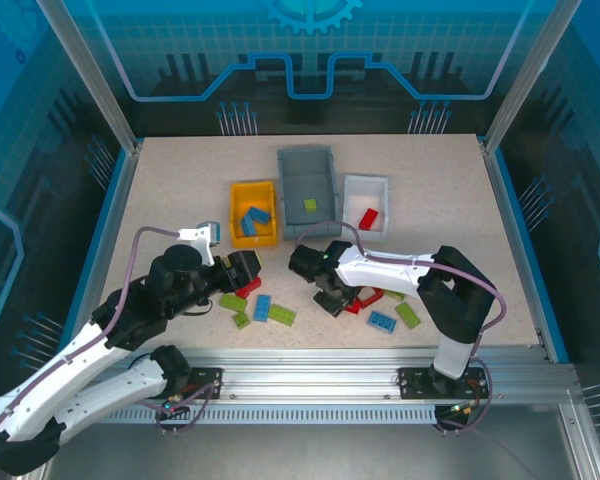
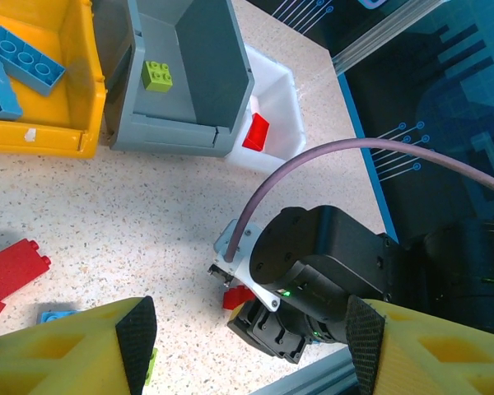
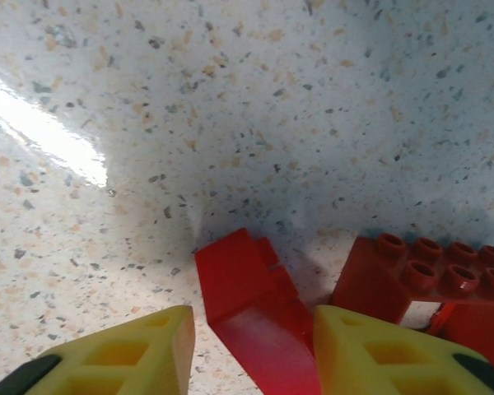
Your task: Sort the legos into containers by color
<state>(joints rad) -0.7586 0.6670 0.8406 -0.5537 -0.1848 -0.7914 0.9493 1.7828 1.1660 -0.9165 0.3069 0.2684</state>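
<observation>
Where the right tool point(image 3: 253, 333) straddles, a red lego point(image 3: 240, 284) lies.

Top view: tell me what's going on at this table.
The legos are being sorted by colour. The right gripper is down at the table, jaws astride a red brick; whether they grip it is unclear. The left gripper hovers open and empty. Blue bricks lie in the yellow bin, a green brick in the grey bin, another red brick in the white bin. More lie loose.
</observation>
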